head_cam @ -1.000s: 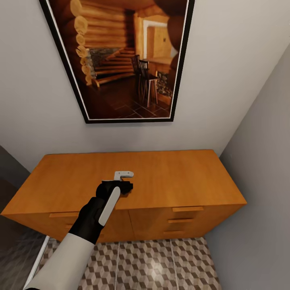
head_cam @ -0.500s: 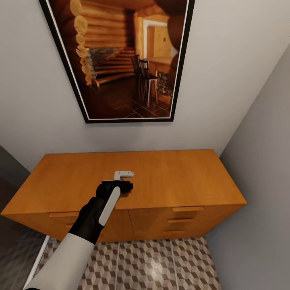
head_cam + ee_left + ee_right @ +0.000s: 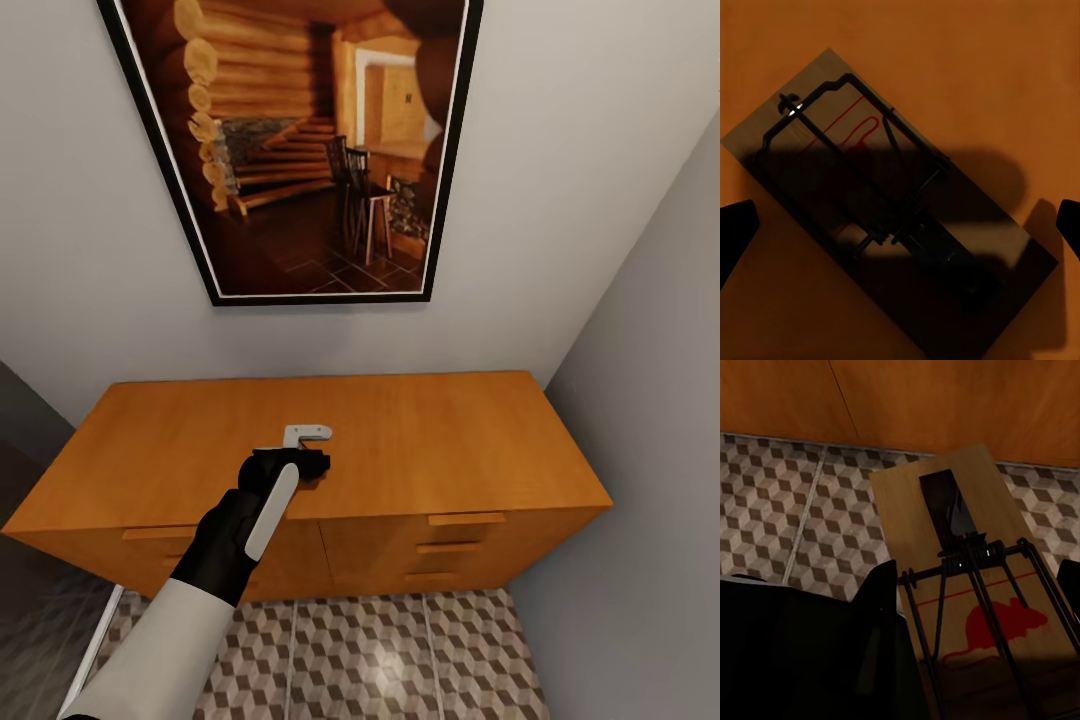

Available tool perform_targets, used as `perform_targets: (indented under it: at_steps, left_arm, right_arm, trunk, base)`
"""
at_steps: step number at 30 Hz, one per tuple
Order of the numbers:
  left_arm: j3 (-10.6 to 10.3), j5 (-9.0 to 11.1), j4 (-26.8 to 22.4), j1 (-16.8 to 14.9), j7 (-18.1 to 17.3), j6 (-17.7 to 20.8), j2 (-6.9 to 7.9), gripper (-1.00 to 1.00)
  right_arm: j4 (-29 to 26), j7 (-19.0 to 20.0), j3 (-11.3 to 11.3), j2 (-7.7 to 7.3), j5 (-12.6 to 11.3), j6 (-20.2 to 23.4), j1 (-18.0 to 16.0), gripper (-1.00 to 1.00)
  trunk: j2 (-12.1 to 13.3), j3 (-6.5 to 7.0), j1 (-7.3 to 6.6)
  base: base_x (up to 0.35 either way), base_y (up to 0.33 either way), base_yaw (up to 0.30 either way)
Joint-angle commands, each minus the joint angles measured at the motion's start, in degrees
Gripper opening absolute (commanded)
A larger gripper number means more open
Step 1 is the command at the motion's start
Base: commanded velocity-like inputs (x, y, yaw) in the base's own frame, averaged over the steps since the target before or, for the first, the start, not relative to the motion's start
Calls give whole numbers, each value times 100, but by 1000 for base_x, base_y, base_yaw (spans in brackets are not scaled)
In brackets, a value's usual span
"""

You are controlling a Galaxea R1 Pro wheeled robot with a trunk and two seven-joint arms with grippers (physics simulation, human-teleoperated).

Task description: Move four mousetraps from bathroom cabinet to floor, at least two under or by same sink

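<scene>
Mousetrap (image 3: 889, 202) lies flat on cabinet (image 3: 450, 440) between spread left fingers (image 3: 736, 236); right fingers (image 3: 881, 585) pinch another mousetrap (image 3: 967, 585) above floor (image 3: 787, 510).

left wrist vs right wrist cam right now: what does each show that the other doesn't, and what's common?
Left wrist alone: a mousetrap lying flat on the cabinet top, in shadow, between the left gripper fingers, which stand wide apart and clear of it.

Right wrist alone: the cube-pattern bathroom floor, the cabinet's front panels, and a second mousetrap close to the camera at the right gripper; whether it is clamped is unclear.

Shared: each shows a trap with a red mouse mark, plus orange-brown cabinet wood.
</scene>
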Motion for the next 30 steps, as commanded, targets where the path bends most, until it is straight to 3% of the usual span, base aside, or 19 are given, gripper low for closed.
perform_targets:
  at_steps: [1,6,7,30]
  left_arm:
    - [-7,91,88,-3,61,8,3,100]
    - [-7,91,87,7,61,1,3,100]
    - [-7,91,87,12,61,1,3,-100]
    - [-7,91,96,32,61,-1,3,-100]
  right_arm:
    - [3,22,43,-1,-54,-18,-3,-100]
    - [3,22,43,-1,-54,-18,-3,-100]
    - [3,22,43,-1,-54,-18,-3,-100]
    - [3,22,43,-1,-54,-18,-4,-100]
  trunk:
    - [-7,-10,5]
    - [-7,-10,5]
    - [-7,-10,5]
    - [-7,-10,5]
  base:
    - [0,0,0]
    - [0,0,0]
    - [0,0,0]
    - [0,0,0]
